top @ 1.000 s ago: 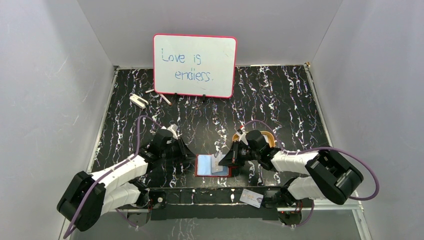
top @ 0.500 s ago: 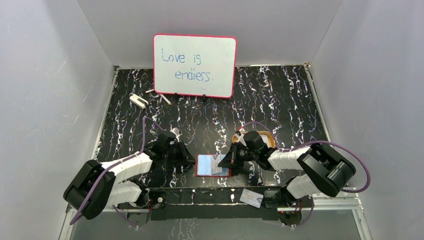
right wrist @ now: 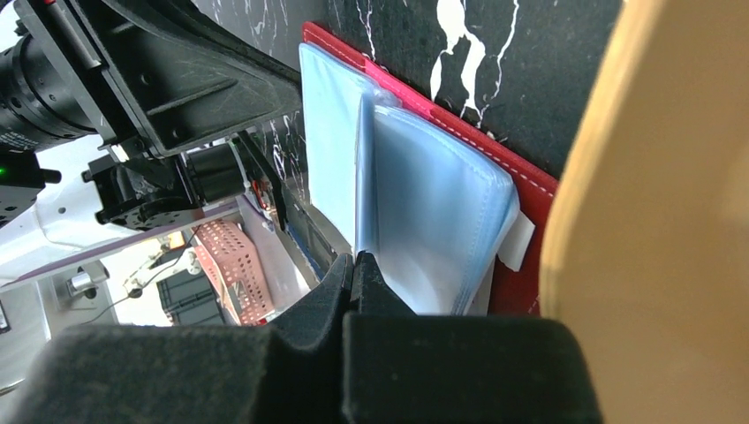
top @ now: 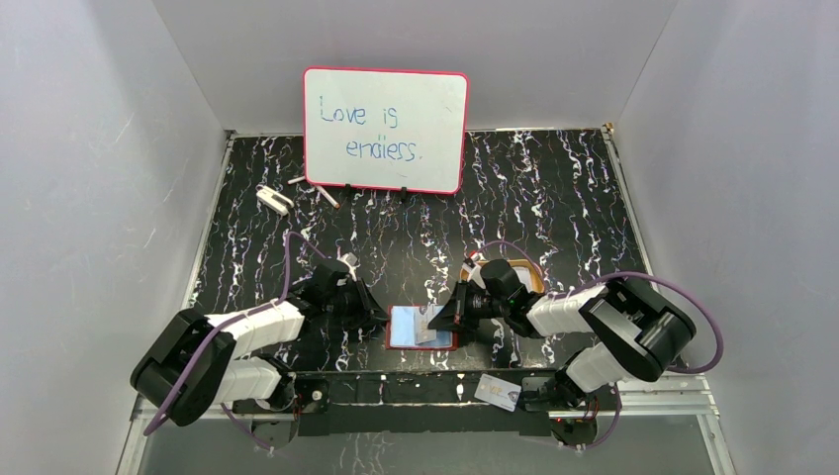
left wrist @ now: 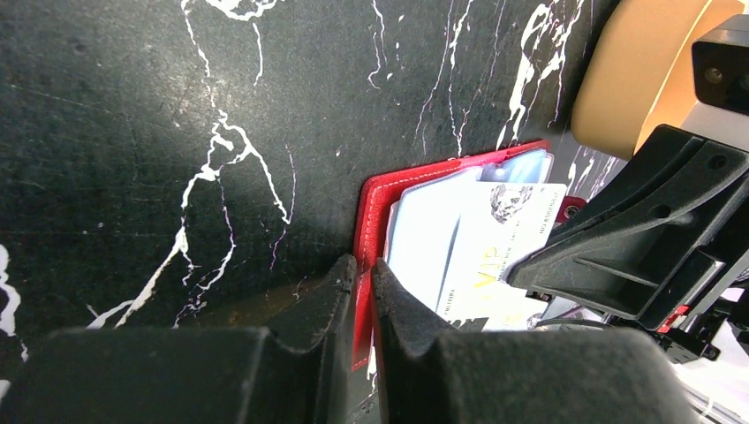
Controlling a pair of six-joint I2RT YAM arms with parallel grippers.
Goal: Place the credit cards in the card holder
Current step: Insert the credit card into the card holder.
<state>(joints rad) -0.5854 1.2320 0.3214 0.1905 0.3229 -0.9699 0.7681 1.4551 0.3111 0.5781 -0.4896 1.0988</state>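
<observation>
The card holder (top: 414,330) lies open near the table's front edge, red with pale blue pockets (right wrist: 442,212). My left gripper (left wrist: 364,265) is shut on its red left edge (left wrist: 371,203). A whitish credit card (left wrist: 499,243) printed with gold "VIP" lies slanted over the pockets, and its right end runs under my right gripper (top: 444,319). In the right wrist view that gripper (right wrist: 353,259) is shut, with the thin pale card (right wrist: 329,150) coming down into its tips. Another credit card (top: 497,393) rests on the metal frame in front of the right arm's base.
An orange-rimmed tray (top: 534,273) sits just behind the right wrist, close to the holder (right wrist: 654,221). A pink-framed whiteboard (top: 386,129) stands at the back, with a few small white items (top: 273,199) to its left. Grey walls close in the table.
The right gripper has barely moved with the card, which still lies over the holder's pockets. The left arm has drawn in slightly, its jaws tightening on the red edge.
</observation>
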